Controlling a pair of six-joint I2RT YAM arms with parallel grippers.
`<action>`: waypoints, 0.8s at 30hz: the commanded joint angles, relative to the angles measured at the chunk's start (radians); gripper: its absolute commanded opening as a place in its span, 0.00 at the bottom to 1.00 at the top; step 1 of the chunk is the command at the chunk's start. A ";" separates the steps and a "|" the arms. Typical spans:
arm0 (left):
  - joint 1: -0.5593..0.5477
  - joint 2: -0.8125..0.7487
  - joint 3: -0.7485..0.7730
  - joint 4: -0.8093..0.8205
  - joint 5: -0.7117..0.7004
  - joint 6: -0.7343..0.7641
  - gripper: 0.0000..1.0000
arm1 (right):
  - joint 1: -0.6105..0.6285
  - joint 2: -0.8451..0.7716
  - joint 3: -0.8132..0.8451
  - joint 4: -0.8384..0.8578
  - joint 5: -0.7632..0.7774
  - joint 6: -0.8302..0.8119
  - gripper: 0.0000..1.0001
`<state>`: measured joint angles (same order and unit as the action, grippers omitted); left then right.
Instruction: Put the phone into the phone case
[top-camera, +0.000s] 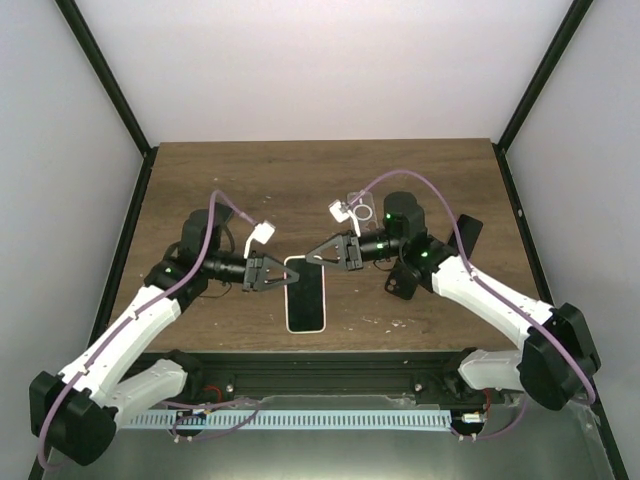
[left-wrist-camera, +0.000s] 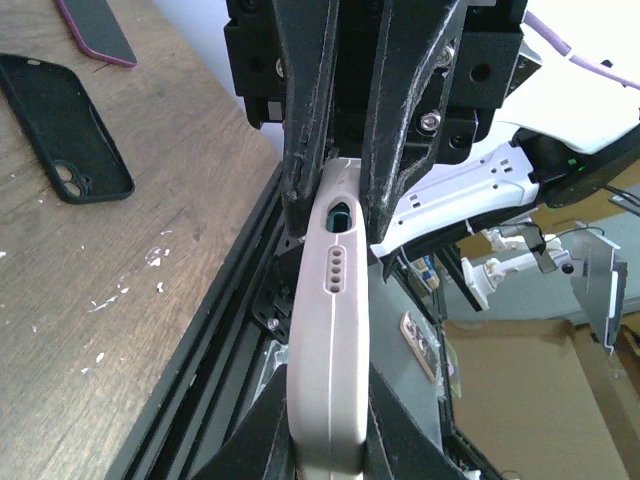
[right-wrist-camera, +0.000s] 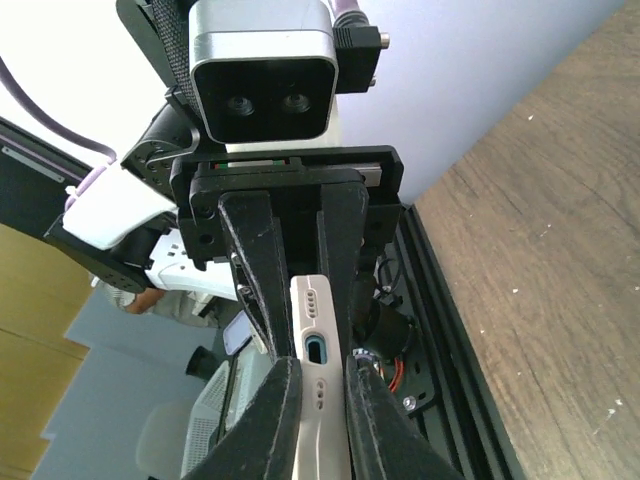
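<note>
A pale pinkish-white phone case (top-camera: 306, 295) with a black-screened phone in it sits between my two grippers at the table's front centre, screen up. My left gripper (top-camera: 283, 272) and right gripper (top-camera: 312, 258) are both shut on its far end from opposite sides. In the left wrist view the case's edge (left-wrist-camera: 330, 330), with speaker holes and a port cutout, is clamped in my left gripper (left-wrist-camera: 325, 430). In the right wrist view the same edge (right-wrist-camera: 312, 310) is clamped in my right gripper (right-wrist-camera: 320, 410). The case is held clear of the table.
A black phone case (top-camera: 400, 284) lies on the wood by the right arm and also shows in the left wrist view (left-wrist-camera: 65, 125). A dark slab with a pink edge (left-wrist-camera: 95, 28) lies beyond it. A clear plastic piece (top-camera: 358, 207) lies further back. The black front rail (top-camera: 330, 365) runs below.
</note>
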<state>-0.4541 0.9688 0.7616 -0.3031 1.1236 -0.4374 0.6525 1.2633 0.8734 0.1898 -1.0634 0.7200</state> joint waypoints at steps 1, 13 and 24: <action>0.003 0.043 0.040 -0.088 -0.137 0.065 0.00 | 0.005 -0.034 0.083 -0.098 0.084 -0.042 0.02; 0.004 -0.033 -0.003 0.228 -0.143 -0.199 0.00 | 0.005 -0.093 -0.096 -0.022 0.067 0.023 0.70; 0.006 -0.041 -0.012 0.281 -0.230 -0.245 0.00 | 0.006 -0.136 -0.204 0.013 0.021 0.023 0.34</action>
<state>-0.4522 0.9440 0.7506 -0.0948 0.9268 -0.6601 0.6525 1.1725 0.6689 0.1692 -1.0241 0.7479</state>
